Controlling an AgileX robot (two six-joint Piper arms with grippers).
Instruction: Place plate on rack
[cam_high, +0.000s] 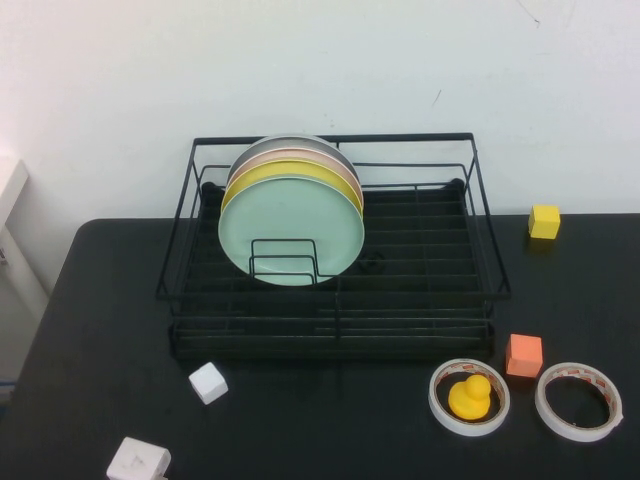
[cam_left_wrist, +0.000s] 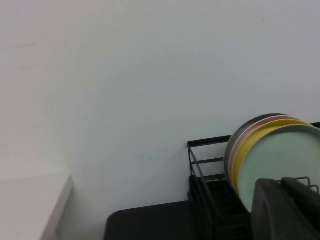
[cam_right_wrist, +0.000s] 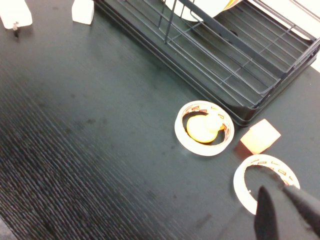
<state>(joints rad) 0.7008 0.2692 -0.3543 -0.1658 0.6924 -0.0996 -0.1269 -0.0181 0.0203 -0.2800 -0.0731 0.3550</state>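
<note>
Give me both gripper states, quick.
Left gripper: shut, empty, near the rack's left end.
Right gripper: shut, empty, above a tape roll.

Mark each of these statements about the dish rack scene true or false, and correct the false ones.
1. The mint-green plate stands upright in the rack, in front of the yellow plate. True.
2. The yellow duck sits on the orange block. False: it sits inside a tape roll; the block lies beside that roll.
3. The left gripper holds the mint-green plate. False: it is shut on nothing, apart from the plate.
4. The right gripper hovers shut above the empty tape roll. True.
5. A yellow cube lies inside the rack. False: it lies on the table, right of the rack.
</note>
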